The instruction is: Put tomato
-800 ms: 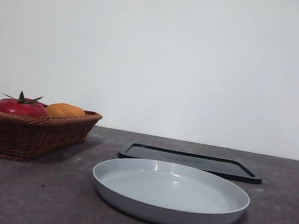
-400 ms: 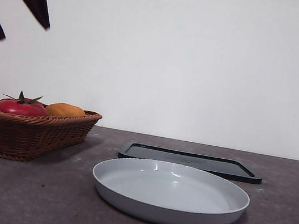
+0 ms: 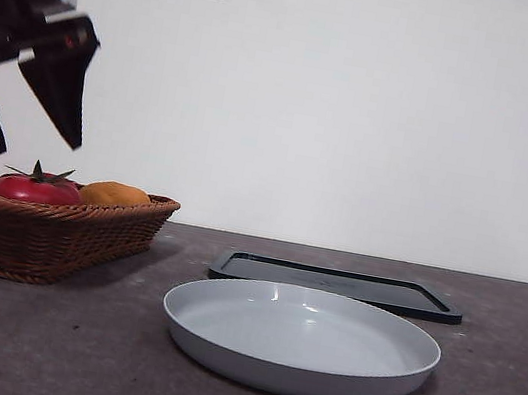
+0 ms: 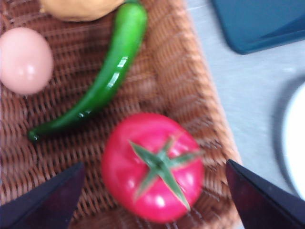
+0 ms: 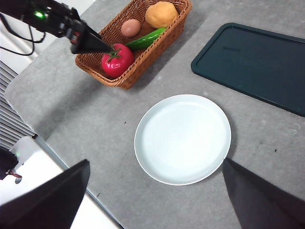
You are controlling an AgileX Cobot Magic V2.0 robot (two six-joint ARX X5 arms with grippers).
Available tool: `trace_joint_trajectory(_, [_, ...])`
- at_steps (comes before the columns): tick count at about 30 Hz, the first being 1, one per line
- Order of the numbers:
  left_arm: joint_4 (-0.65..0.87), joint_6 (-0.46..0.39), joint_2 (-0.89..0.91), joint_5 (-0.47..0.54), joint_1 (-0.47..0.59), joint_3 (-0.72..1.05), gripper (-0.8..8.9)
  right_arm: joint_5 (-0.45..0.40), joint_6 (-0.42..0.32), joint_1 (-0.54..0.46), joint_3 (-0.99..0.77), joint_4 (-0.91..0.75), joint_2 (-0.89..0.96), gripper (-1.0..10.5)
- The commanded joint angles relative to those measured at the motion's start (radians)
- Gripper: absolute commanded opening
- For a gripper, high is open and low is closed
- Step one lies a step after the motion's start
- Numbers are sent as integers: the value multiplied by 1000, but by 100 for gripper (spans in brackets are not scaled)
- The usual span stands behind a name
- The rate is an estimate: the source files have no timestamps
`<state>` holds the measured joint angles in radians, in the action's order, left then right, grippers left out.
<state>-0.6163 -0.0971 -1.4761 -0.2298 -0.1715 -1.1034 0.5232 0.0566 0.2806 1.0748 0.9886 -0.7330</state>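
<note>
A: Grey bench (image 3: 37, 342). Nearest: white plate (image 3: 301, 341), then dark tray (image 3: 336, 283).

B: Tomato (image 4: 153, 167) sits in wicker basket (image 3: 35, 235). Left end effector (image 3: 26, 132) hovers above it, jaws apart. Right end effector (image 5: 152, 191) high, spread wide.

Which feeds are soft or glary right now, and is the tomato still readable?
Left wrist view: soft all over, likely motion blur, yet the tomato and its green stem read clearly between the open left gripper jaws. Front view: sharp, faint sheen on the plate. Right wrist view: crisp, evenly lit.
</note>
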Motion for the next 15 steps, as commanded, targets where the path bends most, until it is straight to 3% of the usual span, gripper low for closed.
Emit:
trace_joint_trajectory(1, [21, -23, -35, 6, -11, -20, 477, 2, 7, 5, 19, -7, -5, 446])
trace_joint_trajectory(15, [64, -47, -112, 60, -51, -20, 477, 1, 7, 5, 19, -8, -5, 446])
